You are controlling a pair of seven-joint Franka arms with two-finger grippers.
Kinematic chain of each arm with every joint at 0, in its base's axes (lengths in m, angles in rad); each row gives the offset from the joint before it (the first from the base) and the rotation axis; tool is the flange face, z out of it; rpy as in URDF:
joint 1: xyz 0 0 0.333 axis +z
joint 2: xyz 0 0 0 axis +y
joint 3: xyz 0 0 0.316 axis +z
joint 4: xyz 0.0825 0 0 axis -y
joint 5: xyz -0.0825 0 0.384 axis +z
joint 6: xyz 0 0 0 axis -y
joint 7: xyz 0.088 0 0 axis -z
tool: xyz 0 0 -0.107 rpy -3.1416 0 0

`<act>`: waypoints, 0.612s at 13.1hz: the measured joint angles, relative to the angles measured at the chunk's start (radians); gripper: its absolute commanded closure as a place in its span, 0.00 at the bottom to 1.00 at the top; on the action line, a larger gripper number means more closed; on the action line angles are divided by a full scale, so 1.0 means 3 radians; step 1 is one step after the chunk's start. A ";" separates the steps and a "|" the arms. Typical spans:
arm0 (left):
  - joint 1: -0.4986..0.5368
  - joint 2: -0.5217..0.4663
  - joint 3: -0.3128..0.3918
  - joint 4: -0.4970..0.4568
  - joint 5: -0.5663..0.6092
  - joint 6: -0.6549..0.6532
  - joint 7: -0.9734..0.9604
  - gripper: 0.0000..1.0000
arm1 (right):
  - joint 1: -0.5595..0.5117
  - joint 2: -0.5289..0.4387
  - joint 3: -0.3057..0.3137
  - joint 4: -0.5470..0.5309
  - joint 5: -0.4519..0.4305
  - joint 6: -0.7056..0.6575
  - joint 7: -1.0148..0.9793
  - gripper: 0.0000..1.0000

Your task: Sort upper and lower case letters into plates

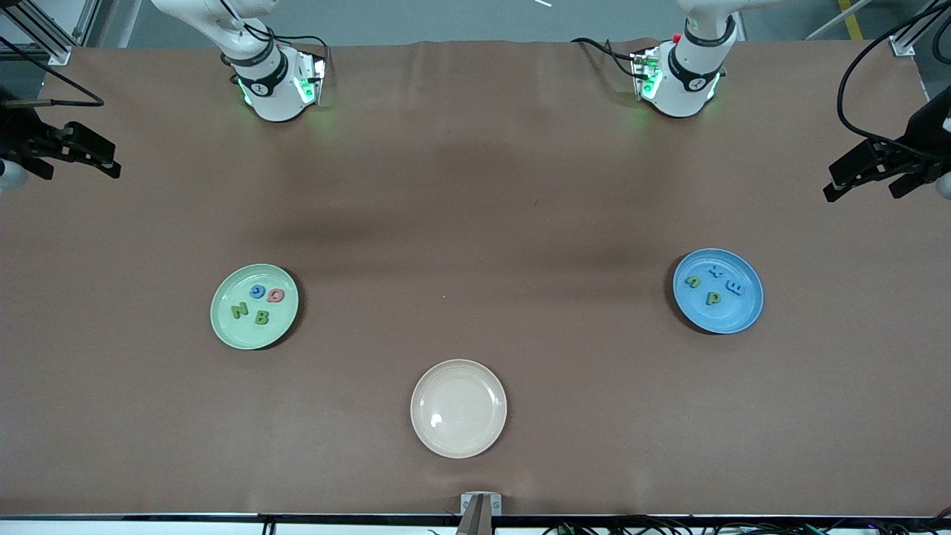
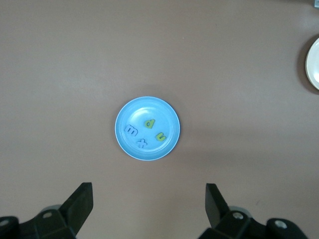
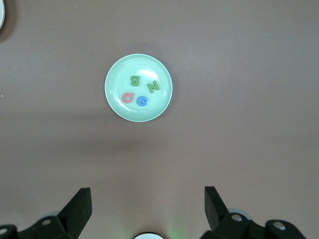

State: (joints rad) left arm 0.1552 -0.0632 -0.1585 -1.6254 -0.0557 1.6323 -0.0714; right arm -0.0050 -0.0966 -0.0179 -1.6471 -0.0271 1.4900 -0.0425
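Item: cream plate (image 1: 458, 409), bare, my landmark.
Green plate (image 1: 254, 306), toward my right arm's end of it: four capitals.
Blue plate (image 1: 718, 290), toward my left arm's end: four small letters. Sorting looks finished.
My left gripper (image 2: 149, 204) and right gripper (image 3: 148, 206) hang high, fingers apart, holding nothing.

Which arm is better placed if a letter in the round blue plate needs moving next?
Left. The left gripper hangs open at its own end of the table, and the round blue plate with four small letters lies toward that end. The right gripper, also open, hangs nearer the round mint green plate.
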 measured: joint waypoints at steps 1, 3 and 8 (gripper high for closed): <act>-0.0002 0.0010 -0.0002 0.0008 0.0000 -0.0019 0.0000 0.00 | 0.0002 0.0000 0.0004 0.0000 0.0000 0.0000 0.0009 0.00; -0.0008 0.0018 -0.0004 0.0009 0.0000 -0.0037 0.0000 0.00 | 0.0012 0.0000 0.0014 0.0000 0.0003 0.0003 0.0020 0.00; -0.0021 0.0098 -0.0008 0.0010 0.0000 -0.0043 0.0002 0.00 | 0.0011 0.0000 0.0011 0.0000 0.0005 0.0004 0.0039 0.00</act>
State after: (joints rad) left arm 0.1488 -0.0338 -0.1609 -1.6225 -0.0557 1.6193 -0.0707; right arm -0.0016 -0.0967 -0.0147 -1.6471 -0.0257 1.4910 -0.0308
